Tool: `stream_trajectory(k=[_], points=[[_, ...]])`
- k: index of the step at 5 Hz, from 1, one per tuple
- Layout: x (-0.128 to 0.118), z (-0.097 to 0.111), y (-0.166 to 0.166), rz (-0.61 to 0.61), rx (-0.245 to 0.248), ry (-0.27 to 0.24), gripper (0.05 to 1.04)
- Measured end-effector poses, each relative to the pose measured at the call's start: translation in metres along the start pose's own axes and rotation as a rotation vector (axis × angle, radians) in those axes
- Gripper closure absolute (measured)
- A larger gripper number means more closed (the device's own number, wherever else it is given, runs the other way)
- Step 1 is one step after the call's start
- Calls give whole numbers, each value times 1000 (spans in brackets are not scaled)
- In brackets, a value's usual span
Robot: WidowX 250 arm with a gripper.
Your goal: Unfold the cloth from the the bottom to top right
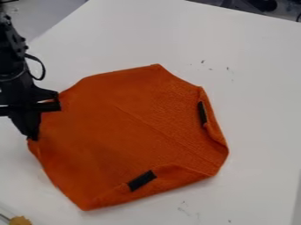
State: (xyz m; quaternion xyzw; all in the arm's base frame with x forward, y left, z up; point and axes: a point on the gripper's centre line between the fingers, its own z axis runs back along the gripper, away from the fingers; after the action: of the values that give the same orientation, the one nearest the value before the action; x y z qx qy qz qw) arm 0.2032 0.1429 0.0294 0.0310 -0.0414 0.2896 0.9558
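Orange cloth (pixel 129 127) pinched at its left edge by the gripper (pixel 33 137)

From where I'm standing, the cloth is spread over the middle and left of the white counter (pixel 258 66), a lopsided shape with blunted corners. The black arm (pixel 12 57) is over on the left side, its gripper angled down at the cloth's left edge, the tips pressed together on a bit of fabric there.

It isn't lying quite flat, mind you. The lower edge and the right edge both curl inward, and a faint crease slants across towards the lower right corner. One dark patch (pixel 142 180) sits by the lower edge, and a second, narrower patch (pixel 202 113) stands close to the right one. Down in the bottom left corner there's a yellowish, rough-edged thing (pixel 20 220), well apart from the gripper.
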Motion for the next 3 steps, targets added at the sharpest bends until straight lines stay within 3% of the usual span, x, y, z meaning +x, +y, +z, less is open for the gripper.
stream_trajectory(k=[1, 2, 3], points=[[-5, -4, 4, 10, -7, 1, 816], [-9, -5, 6, 15, 2, 10, 533], [-10, 8, 7, 15, 49, -1, 227]])
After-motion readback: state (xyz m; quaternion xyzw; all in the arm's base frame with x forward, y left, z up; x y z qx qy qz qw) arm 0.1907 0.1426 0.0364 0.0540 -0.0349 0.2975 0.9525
